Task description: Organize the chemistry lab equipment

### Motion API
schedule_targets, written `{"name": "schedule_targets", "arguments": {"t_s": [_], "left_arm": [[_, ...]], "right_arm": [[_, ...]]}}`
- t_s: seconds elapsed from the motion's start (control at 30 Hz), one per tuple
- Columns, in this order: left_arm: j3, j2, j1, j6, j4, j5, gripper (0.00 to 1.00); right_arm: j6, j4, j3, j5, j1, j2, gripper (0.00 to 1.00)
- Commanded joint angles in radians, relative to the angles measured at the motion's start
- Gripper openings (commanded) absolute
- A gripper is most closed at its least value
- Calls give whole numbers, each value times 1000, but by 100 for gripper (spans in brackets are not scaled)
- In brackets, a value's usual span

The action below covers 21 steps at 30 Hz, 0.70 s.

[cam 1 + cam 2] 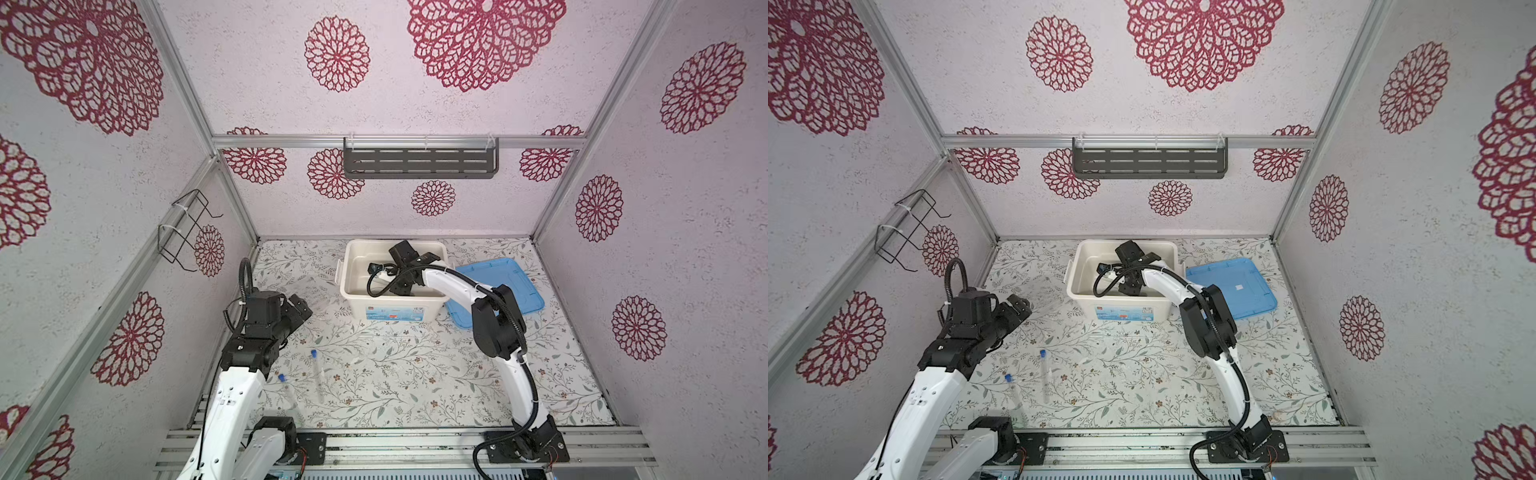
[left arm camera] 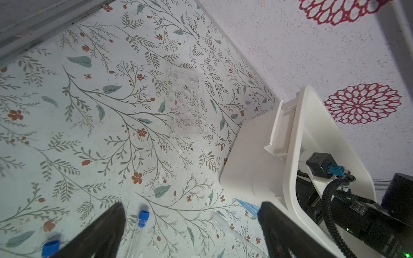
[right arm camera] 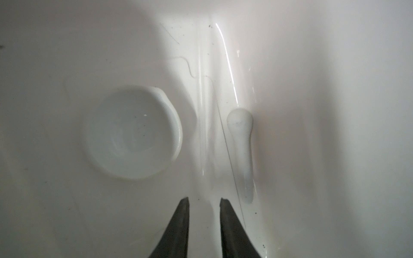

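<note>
Two slim clear tubes with blue caps (image 1: 314, 353) (image 1: 281, 377) lie on the floral table at the front left; both caps (image 2: 143, 217) (image 2: 51, 246) show in the left wrist view. A clear tube rack (image 2: 187, 105) lies flat beyond them. A thin clear pipette-like stick (image 2: 234, 232) lies near the bin. My left gripper (image 2: 192, 205) hovers wide open above the table, holding nothing. My right gripper (image 3: 204, 200) reaches down into the white bin (image 1: 353, 249), its jaws slightly apart and empty. On the bin floor lie a white round dish (image 3: 133, 133) and a white pestle (image 3: 242, 143).
A blue lid (image 1: 498, 282) lies right of the bin. A dark slotted shelf (image 1: 419, 162) hangs on the back wall and a wire basket (image 1: 183, 232) on the left wall. Enclosure walls close the table on three sides.
</note>
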State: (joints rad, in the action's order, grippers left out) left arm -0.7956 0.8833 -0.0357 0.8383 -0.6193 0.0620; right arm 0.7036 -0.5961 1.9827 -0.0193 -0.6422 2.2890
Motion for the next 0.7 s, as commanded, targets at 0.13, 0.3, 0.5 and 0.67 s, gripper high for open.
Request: {"name": "schedule_targets", "arguments": {"t_s": [0.13,0.3,0.5,0.67], "left_arm": [[-3,-15,13,-11,-19,8,97],[-4,-1,19,-25,-35,2,97],[4,8,26,-55,-31,-10,97],[-10,19,41,-73,-55,5,97]], "right_arm": [[-63,-10,8,92,3,-193,36],[-94,54,-63,127,-7,-356,41],[14,70,-250,251,-80,-564,42],[68,120,-477,269,-239,-668,46]]}}
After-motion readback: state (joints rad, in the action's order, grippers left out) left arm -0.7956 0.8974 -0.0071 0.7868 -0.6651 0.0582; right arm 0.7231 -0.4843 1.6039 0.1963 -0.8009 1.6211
